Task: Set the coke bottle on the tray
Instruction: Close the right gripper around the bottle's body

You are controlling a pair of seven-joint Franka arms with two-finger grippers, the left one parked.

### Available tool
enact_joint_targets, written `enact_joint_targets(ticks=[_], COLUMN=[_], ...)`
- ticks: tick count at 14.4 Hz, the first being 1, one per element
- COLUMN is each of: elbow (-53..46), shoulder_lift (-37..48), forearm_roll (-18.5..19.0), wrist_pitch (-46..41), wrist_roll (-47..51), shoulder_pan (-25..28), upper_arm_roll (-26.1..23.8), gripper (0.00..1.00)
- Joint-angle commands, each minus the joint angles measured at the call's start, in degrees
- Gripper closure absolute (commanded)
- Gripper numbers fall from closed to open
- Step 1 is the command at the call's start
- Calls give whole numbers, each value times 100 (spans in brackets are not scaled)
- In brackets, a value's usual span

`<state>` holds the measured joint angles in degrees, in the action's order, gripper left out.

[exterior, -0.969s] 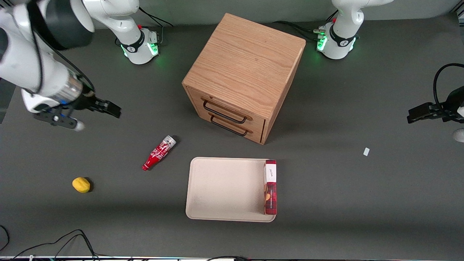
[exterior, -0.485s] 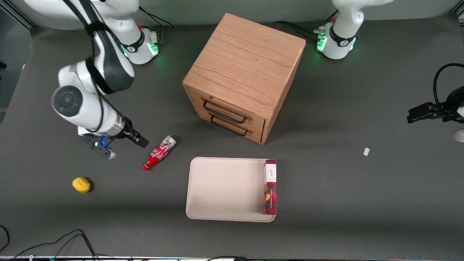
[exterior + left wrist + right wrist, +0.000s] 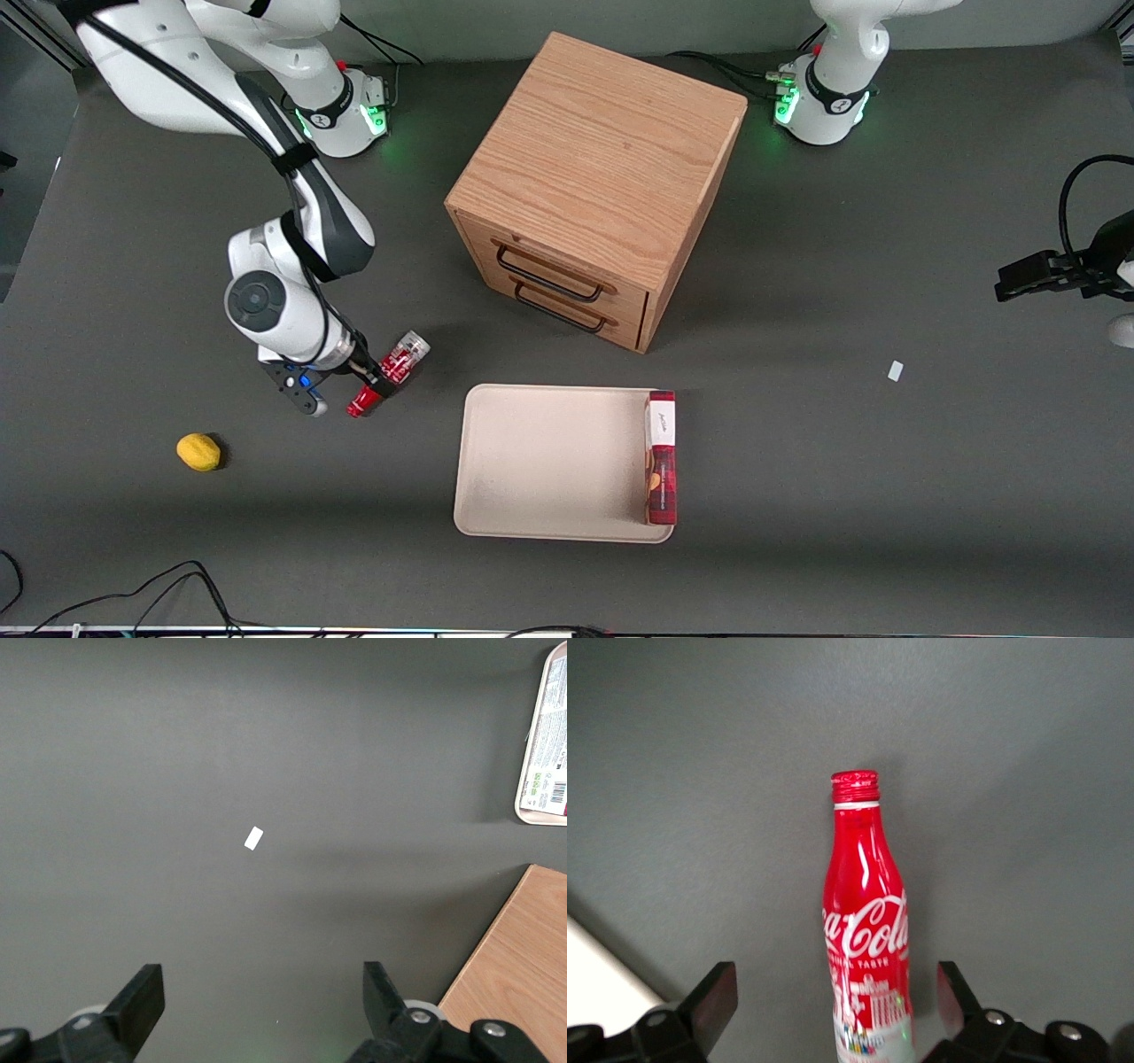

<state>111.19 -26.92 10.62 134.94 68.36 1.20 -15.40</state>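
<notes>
Coke bottle (image 3: 387, 372) is lying on its side on the counter (image 3: 886, 496), between the lemon and the tray, silvery base pointing toward the drawer cabinet, cap pointing nearer the front cam. My tool (image 3: 376, 383) is right over it, w/ fingers spread wide, one either side of the body in the wrist view (image 3: 866, 930); nothing gripped yet.

Risks, biggest thing first. The wooden drawer cabinet (image 3: 598, 177) stands near the tray's farther edge, so if I carry too high and too far from the front cam I could clip its lower corner. The tray (image 3: 549, 461) has a low raised rim, and dragging the bottle in low would catch on it, I reckon. The red snack box (image 3: 662, 456) takes up the tray's edge toward the parked arm's end; the rest is bare, plenty of room. The bottle itself is round and glossy, so an off-centre squeeze could make it roll or squirt out. The lemon (image 3: 198, 451) sits well apart, no issue.
</notes>
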Motion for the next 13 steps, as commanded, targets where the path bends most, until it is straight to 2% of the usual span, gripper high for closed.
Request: enact_joint_targets(ticks=[1,8,10,13], elbow=[-53,-62,-54,-62], shoulder_lift=[-418,-701,-701,-701], forearm_roll=[484,493,493,493], wrist_pitch=[365,384,384,375], wrist_roll=[590,591,556,547], shoulder_pan=[47,47,47,38], upper_arm_roll=[-16,-16,-16,-16], gripper=[0,2,20,59])
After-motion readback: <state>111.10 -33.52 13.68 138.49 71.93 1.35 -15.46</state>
